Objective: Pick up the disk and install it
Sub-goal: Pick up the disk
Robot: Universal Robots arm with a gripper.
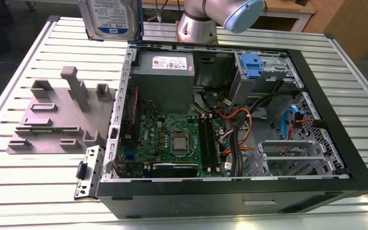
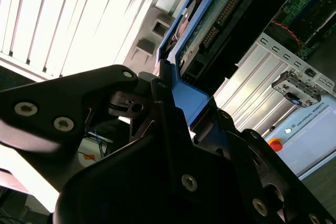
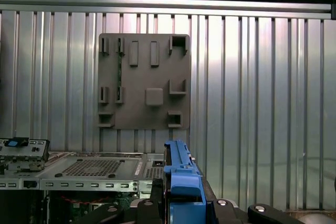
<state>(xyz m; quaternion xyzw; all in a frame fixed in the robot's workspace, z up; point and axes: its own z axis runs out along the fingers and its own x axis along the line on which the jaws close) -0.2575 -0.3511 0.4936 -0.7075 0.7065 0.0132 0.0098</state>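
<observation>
The disk (image 1: 112, 18), silver-grey with a white-and-blue label and a blue carrier frame, hangs in the air above the table's far edge, beyond the far left corner of the open computer case (image 1: 125, 125). In both wrist views my gripper (image 3: 184, 204) is shut on the carrier's blue edge (image 3: 181, 179). Black fingers (image 2: 157, 109) clamp the disk (image 2: 210, 19), whose circuit-board side faces the second wrist camera. The disk is held on edge, clear of the case.
Inside the case are a grey power-supply box (image 1: 165, 64), a motherboard (image 1: 174, 139), cables, and a drive bay with a blue carrier (image 1: 252, 64) at the far right. A grey fixture plate (image 1: 56, 120) with upright pegs lies on the slatted table (image 1: 17, 172). The arm's base (image 1: 200, 24) stands behind the case.
</observation>
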